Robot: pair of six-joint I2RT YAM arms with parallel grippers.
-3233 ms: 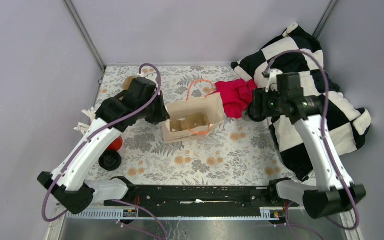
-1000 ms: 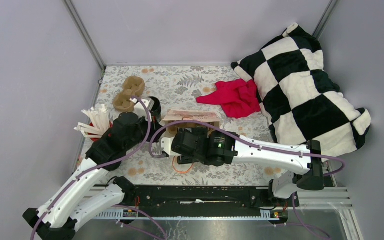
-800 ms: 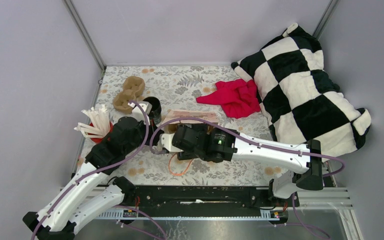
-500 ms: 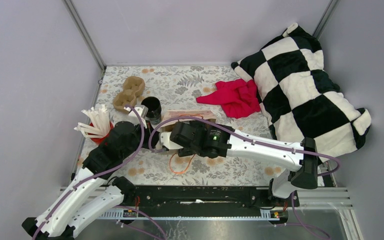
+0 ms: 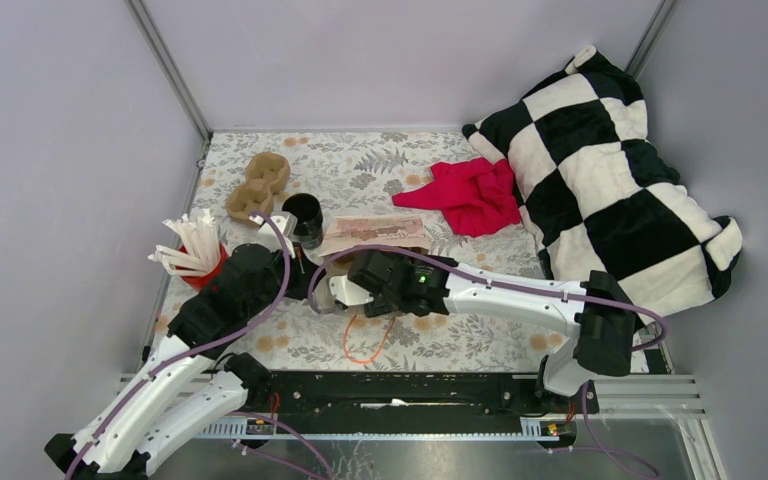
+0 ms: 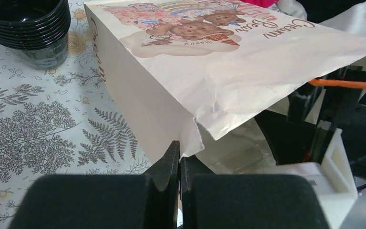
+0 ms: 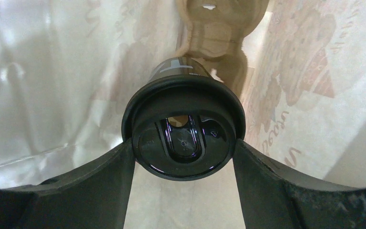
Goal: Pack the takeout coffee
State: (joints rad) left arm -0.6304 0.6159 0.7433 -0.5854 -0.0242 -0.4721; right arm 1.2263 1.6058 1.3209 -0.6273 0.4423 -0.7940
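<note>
Tipped since 3.2 s ago: paper bag [image 5: 375, 232], upright then, now tilted over just left of centre in the top view, mouth toward the lower edge. Right arm over from the pillow side to that mouth.

Takeout coffee [image 7: 183, 129]: inside the bag, centre of the right wrist view, lid toward the lens, body pointing deeper in. Black tapered cup, round glossy black lid with an oval sip recess. Held by right gripper [image 7: 182, 145], fingers [image 7: 100, 181] closed against both sides of the lid rim.

Beyond it at the bag's far end, top of frame: inner cardboard tray [image 7: 217, 26], brown moulded pulp. Bag walls pale and shiny on the left, print showing through on the right.

Left gripper [image 6: 179, 148]: pinched fully together on the creased corner of the bag's lip, lower centre of the left wrist view. Bag outer face matte cream paper with a cartoon bear print. Orange handle [image 5: 365, 340] trailing below it on the floral table [image 5: 480, 330].

Black ribbed stack [image 5: 303, 215] just beside the bag's upper left corner. Outer cardboard tray [image 5: 258, 187] further up-left. Red cup of white straws [image 5: 205, 270] at left. Red cloth [image 5: 465, 195] and checkered pillow [image 5: 610, 170] at upper right.
</note>
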